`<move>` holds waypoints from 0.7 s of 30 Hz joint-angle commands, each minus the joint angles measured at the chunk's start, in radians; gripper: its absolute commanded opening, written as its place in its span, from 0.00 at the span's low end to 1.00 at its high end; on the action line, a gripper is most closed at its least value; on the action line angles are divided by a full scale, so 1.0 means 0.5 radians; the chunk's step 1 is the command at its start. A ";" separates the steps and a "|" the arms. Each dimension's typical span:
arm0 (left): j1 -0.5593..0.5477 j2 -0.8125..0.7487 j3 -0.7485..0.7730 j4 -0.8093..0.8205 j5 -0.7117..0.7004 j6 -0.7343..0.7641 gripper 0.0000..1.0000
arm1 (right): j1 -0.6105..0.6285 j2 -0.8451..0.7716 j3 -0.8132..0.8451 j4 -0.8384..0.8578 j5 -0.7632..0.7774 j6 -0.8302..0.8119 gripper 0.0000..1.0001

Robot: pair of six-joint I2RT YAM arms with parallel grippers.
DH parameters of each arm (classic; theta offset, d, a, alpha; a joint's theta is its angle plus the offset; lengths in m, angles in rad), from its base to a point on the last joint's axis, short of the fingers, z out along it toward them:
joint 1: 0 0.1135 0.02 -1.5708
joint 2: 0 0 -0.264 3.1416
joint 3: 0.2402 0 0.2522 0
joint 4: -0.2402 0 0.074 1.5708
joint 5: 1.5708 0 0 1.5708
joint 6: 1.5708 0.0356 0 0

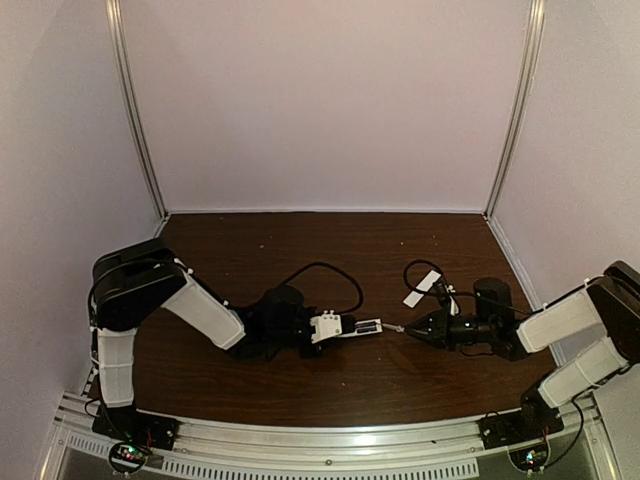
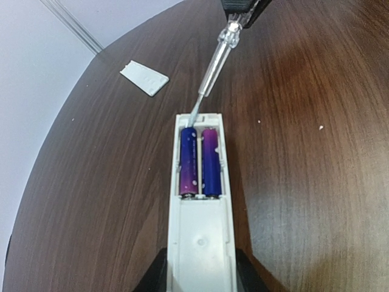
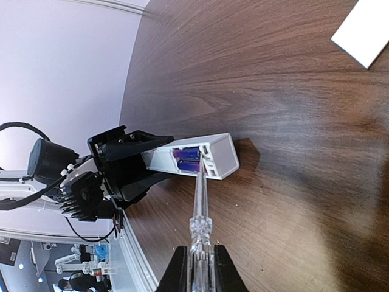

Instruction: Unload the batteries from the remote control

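Observation:
My left gripper [image 2: 199,271] is shut on the white remote control [image 2: 200,207] and holds it flat over the table, open compartment up. Two purple-blue batteries [image 2: 199,161] lie side by side in the compartment. My right gripper [image 3: 196,267] is shut on a clear-handled screwdriver [image 3: 199,213]. Its tip touches the far end of the left battery [image 2: 188,155]. In the top view the remote control [image 1: 352,327] sits between my left gripper [image 1: 325,328] and my right gripper [image 1: 420,330]. The batteries [image 3: 188,159] also show in the right wrist view.
A flat white battery cover [image 1: 421,288] lies on the brown table behind my right gripper; it also shows in the left wrist view [image 2: 144,78] and the right wrist view [image 3: 363,31]. Black cables [image 1: 325,275] loop over the table's middle. White walls enclose the table.

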 commanded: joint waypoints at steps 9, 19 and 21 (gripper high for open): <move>-0.067 0.035 0.051 -0.112 0.190 0.049 0.00 | 0.123 -0.404 0.065 -0.285 -0.113 0.000 0.00; -0.066 0.027 0.057 -0.128 0.188 0.052 0.00 | 0.153 -0.603 0.135 -0.619 0.029 -0.091 0.00; -0.064 0.022 0.056 -0.128 0.183 0.052 0.00 | 0.154 -0.637 0.148 -0.655 0.038 -0.103 0.00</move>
